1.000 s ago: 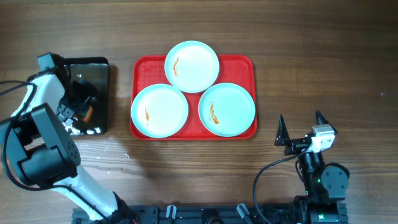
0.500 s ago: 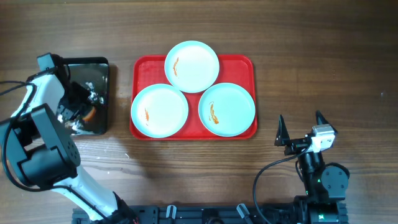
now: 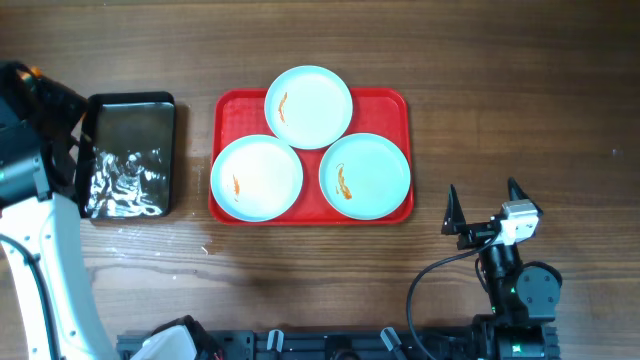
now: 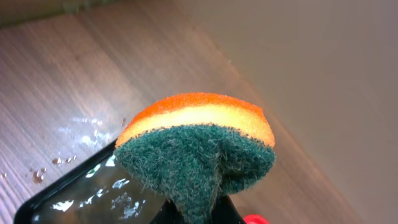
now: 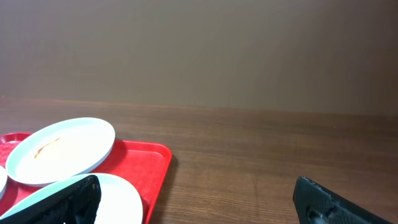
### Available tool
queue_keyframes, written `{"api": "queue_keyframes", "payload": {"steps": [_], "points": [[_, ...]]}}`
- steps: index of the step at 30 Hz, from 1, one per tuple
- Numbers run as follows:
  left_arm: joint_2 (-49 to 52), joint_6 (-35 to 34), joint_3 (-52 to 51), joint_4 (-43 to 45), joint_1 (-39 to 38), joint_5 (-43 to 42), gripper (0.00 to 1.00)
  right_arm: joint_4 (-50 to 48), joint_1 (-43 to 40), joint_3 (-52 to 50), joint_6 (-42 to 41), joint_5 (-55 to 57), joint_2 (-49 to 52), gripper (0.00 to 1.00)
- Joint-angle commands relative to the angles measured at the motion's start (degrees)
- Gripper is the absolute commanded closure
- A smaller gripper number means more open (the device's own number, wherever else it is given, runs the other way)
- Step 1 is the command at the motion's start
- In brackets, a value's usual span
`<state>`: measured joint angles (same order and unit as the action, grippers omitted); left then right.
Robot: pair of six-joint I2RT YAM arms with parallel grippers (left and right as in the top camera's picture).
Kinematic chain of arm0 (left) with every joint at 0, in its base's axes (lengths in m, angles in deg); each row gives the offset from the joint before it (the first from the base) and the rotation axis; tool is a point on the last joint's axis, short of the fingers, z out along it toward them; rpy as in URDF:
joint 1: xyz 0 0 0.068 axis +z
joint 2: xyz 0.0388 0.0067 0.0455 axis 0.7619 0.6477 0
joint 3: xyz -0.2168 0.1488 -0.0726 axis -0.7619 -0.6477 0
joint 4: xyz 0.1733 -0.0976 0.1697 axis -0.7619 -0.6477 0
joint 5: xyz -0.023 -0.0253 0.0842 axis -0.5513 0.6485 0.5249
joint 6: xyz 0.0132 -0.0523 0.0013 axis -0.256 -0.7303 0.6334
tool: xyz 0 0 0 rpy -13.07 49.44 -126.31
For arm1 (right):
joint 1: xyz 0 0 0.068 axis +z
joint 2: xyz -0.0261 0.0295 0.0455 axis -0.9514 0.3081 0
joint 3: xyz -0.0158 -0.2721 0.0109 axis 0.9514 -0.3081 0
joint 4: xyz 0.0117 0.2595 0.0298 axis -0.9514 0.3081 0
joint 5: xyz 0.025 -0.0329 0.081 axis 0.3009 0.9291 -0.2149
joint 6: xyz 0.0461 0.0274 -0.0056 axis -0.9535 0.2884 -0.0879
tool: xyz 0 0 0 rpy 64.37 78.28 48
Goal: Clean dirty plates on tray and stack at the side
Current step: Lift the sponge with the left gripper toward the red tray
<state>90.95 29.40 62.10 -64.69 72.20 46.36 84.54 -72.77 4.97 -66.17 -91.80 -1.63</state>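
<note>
Three pale plates lie on the red tray (image 3: 395, 105): one at the back (image 3: 308, 107), one front left (image 3: 256, 177), one front right (image 3: 365, 176). Each carries a small orange smear. My left gripper (image 4: 200, 210) is shut on an orange sponge with a green scouring face (image 4: 196, 143), held in the air above the black pan (image 4: 74, 196). From overhead the left arm (image 3: 25, 140) is raised at the table's far left. My right gripper (image 3: 485, 207) rests open near the front right, off the tray, with nothing between its fingers (image 5: 68, 199).
The black shiny pan (image 3: 130, 155) holds water and stands left of the tray. Water drops (image 4: 53, 160) lie on the wood beside it. Bare wooden table (image 3: 520, 90) stretches right of the tray and along the back.
My left gripper shut on the sponge in the pan and rose out of it, leaving the pan uncovered. The right arm and the plates have not moved.
</note>
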Motion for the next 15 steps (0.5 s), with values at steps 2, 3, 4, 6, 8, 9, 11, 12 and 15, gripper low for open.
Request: {"api": "queue_keyframes", "payload": {"steps": [2, 3, 4, 6, 8, 9, 11, 12, 15], "points": [[6.9, 2.0, -4.7, 0.6, 0.0, 1.1, 0.96, -0.3, -0.3, -0.1, 0.7, 1.0, -0.3, 0.00], [9.6, 2.1, -6.6, 1.4, 0.1, 1.7, 0.96, -0.3, -0.3, -0.1, 0.7, 1.0, -0.3, 0.00], [13.7, 2.7, -8.7, 2.9, 0.1, 1.6, 0.96, -0.3, -0.3, -0.1, 0.7, 1.0, -0.3, 0.00], [20.5, 6.0, -9.1, 2.8, 0.1, 1.6, 0.96, -0.3, -0.3, -0.1, 0.7, 1.0, -0.3, 0.00], [21.8, 9.4, -8.9, 2.9, 0.1, 1.6, 0.96, -0.3, -0.3, -0.1, 0.7, 1.0, -0.3, 0.00], [21.0, 10.3, -8.3, 2.8, 0.1, 1.5, 0.96, -0.3, -0.3, -0.1, 0.7, 1.0, -0.3, 0.00], [17.6, 11.7, -6.1, 2.5, 0.0, 0.9, 0.96, -0.3, -0.3, -0.1, 0.7, 1.0, -0.3, 0.00], [15.1, 11.8, -5.1, 2.8, 0.0, -0.2, 0.96, -0.3, -0.3, -0.1, 0.7, 1.0, -0.3, 0.00], [7.8, 11.8, -3.7, 7.1, 0.0, -6.8, 0.96, -0.3, -0.3, -0.1, 0.7, 1.0, -0.3, 0.00]]}}
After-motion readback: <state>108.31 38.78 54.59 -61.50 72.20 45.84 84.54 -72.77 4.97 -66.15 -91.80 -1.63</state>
